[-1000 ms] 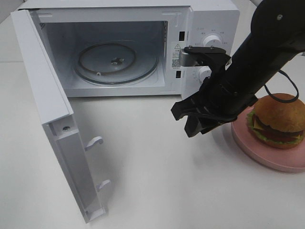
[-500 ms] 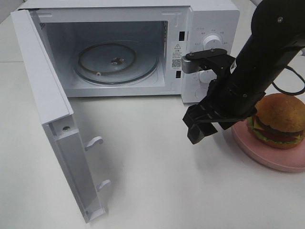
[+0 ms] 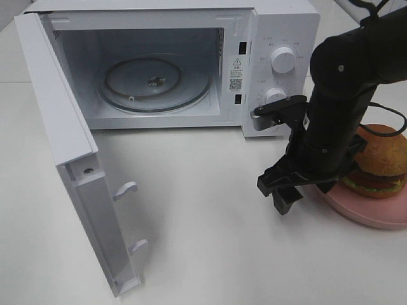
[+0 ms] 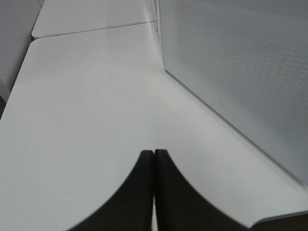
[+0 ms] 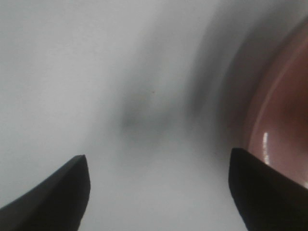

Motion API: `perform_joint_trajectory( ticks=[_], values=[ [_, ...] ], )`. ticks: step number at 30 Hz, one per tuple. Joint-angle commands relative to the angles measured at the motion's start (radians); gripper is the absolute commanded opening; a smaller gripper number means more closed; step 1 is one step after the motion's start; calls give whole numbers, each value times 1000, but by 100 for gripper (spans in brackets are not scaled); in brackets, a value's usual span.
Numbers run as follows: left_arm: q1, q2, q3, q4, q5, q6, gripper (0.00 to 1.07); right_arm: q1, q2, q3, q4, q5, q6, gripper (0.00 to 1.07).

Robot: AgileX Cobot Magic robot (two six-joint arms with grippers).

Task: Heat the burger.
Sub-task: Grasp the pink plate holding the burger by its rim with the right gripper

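Right gripper (image 3: 286,196) hangs low over the white table (image 3: 210,248), just beside the pink plate (image 3: 372,215). Its two black fingers (image 5: 57,192) are spread wide apart, and it holds nothing; only table shows in the gap. The right wrist view is blurry, but the rim of the plate shows close to one finger. The black arm (image 3: 337,108) comes down from the right side and stands in front of part of the plate.

The burger (image 3: 385,159) sits on the plate, on the right side of the table, near the front right corner of the microwave (image 3: 280,25). It has a shiny brown bun on top, with green lettuce and red tomato peeking out below. The arm hides its left edge. The gripper is down beside the plate, not on the burger.

The microwave is white and stands at the back of the table. Its door (image 3: 57,127) is swung wide open to the left. Inside, a round glass tray (image 3: 156,86) lies flat. Two round knobs (image 3: 283,60) sit on the front, one above the other.

The left gripper (image 4: 154,154) shows only in its own wrist view — its fingers are pressed tight together with nothing between them. It is over the table, near a white panel with tiny dots (image 4: 240,72).
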Motion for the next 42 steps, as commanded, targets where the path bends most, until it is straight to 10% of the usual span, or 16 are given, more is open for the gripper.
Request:
perform_joint_trajectory(
  ticks=[1, 22, 31, 36, 42],
  values=[
    [5, -23, 3, -4, -15, -1, 0, -4, 23, -5, -82, 4, 70, 75],
    [5, -23, 3, -4, -15, -1, 0, -4, 120, -5, -171, -72, 86, 71],
    [5, -23, 3, -4, -15, -1, 0, -4, 142, -5, -171, -76, 81, 42],
    [5, -23, 3, -4, -15, -1, 0, -4, 142, -5, -172, -75, 55, 7],
    [5, -23, 3, -4, -15, -1, 0, -4, 142, -5, -172, -71, 27, 0]
  ],
)
